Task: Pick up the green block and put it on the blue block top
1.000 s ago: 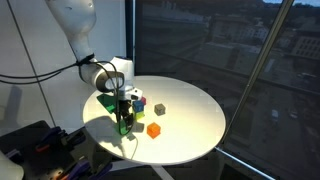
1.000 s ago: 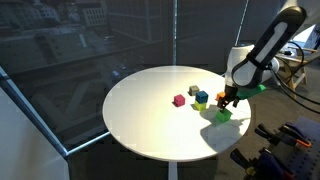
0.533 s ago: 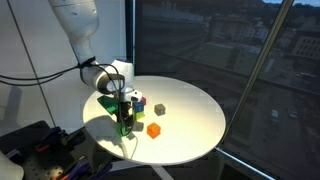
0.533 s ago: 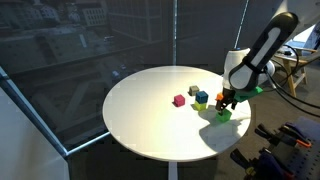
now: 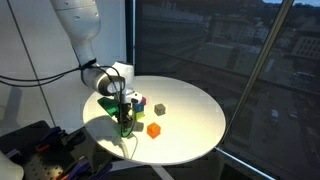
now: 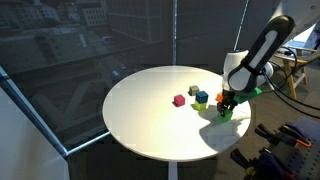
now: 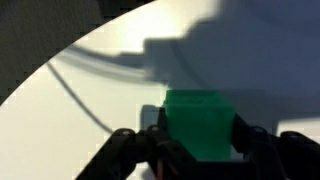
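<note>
The green block (image 7: 198,125) sits on the white table, filling the gap between my fingers in the wrist view. Both fingers (image 7: 150,142) are closing on its sides, but my gripper (image 7: 198,145) is not yet shut on it. In both exterior views the gripper (image 5: 125,122) (image 6: 227,108) points straight down at the green block (image 5: 125,128) (image 6: 224,114) near the table's edge. The blue block (image 6: 202,98) stands a short way off on top of the yellow-green cube, apart from the gripper.
The round white table (image 5: 195,125) also carries an orange cube (image 5: 154,130), a gray cube (image 5: 159,108), a magenta cube (image 6: 179,100) and a pale yellow-green cube (image 6: 194,91). The green block lies close to the table's rim (image 6: 235,145). Windows surround the table.
The arm has come down a little onto the green block. The exterior views are too small to show the jaws moving.
</note>
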Controlling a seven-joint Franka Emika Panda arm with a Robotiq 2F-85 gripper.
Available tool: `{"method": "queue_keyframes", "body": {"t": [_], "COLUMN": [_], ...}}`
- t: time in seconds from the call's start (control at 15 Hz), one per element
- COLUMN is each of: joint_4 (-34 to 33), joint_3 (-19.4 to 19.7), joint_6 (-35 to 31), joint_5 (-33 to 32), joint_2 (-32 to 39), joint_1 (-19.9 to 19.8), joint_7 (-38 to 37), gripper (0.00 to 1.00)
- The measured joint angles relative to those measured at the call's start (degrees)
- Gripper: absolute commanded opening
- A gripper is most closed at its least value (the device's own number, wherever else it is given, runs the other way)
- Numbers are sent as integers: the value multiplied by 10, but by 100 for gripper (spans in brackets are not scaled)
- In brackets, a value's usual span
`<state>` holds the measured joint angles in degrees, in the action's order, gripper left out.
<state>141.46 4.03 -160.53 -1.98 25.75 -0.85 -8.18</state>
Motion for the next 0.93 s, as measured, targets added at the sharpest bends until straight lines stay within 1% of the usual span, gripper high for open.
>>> {"method": "queue_keyframes", "body": {"t": [0.13,0.53,0.73,0.93], "joint_4": [0,-1,-1,-2], "joint_3": [0,0,0,0], "joint_6": [0,5,21,50], "joint_5": [0,0,0,0], "joint_2": [0,-1,-10,-28], "joint_1": [1,1,1,1], "joint_7": [0,2,2,7], "gripper": [30,30,30,30]}}
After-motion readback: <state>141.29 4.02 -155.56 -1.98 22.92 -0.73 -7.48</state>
